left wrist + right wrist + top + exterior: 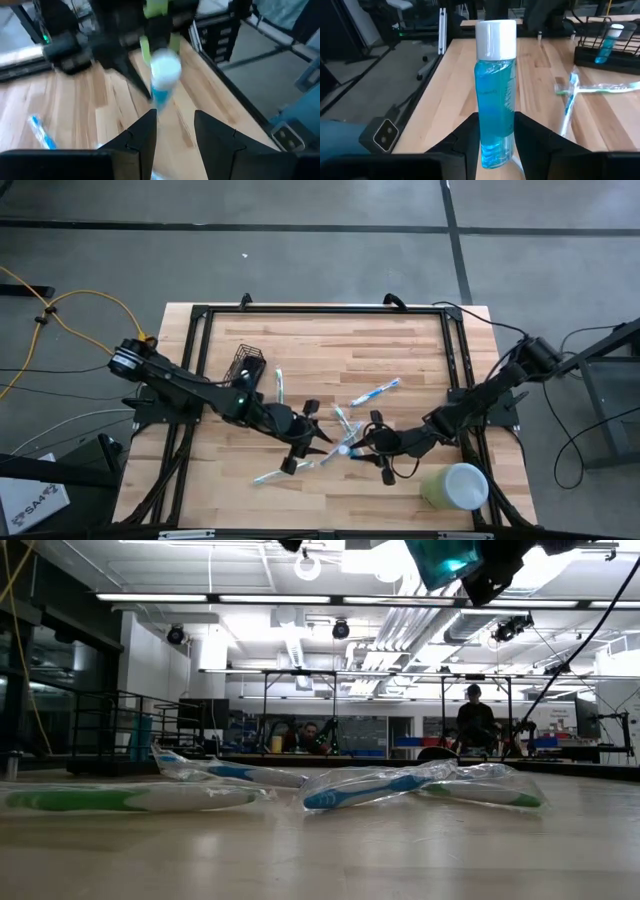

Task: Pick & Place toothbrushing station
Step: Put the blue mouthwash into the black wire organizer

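The right hand [492, 131] pinches a blue bottle [495, 90] upright, seemingly offering it to the spread left hand [174, 131], toward nine o'clock.

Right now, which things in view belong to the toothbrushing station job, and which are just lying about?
Job in hand:
- black mesh holder
- blue bottle, clamped in the right tool
- left tool, open, facing that bottle
- wrapped toothbrushes, probably the next loads

Lying about:
- pale green cup
- yellow cable
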